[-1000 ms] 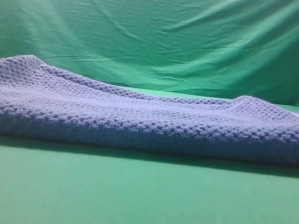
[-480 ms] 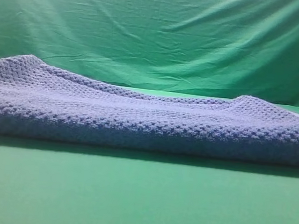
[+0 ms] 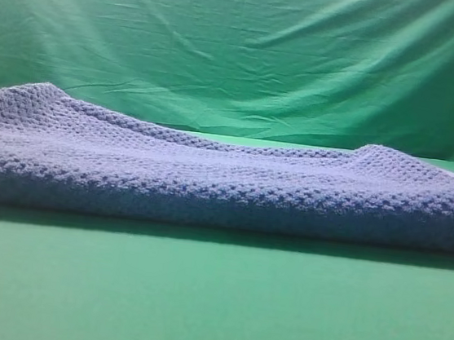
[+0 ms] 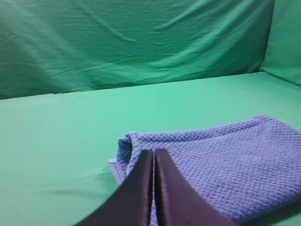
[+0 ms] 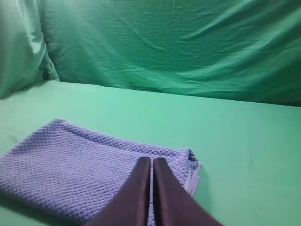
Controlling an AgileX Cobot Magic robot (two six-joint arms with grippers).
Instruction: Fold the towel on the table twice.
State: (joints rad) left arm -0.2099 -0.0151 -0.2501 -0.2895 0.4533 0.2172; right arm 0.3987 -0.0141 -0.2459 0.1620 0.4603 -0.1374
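The blue-grey waffle-knit towel (image 3: 225,182) lies folded in layers on the green table (image 3: 212,300), spanning the whole width of the exterior view. In the left wrist view the towel (image 4: 221,165) has its left end just ahead of my left gripper (image 4: 153,153), whose dark fingers (image 4: 138,188) are pressed together with nothing between them. My right gripper (image 5: 151,161) is likewise shut and empty, hovering near the right end of the towel (image 5: 84,165). Neither gripper shows in the exterior view.
A wrinkled green backdrop cloth (image 3: 241,48) hangs behind the table. Bare green tabletop (image 4: 56,136) stretches left of the towel in the left wrist view, and bare tabletop (image 5: 249,150) lies to its right in the right wrist view.
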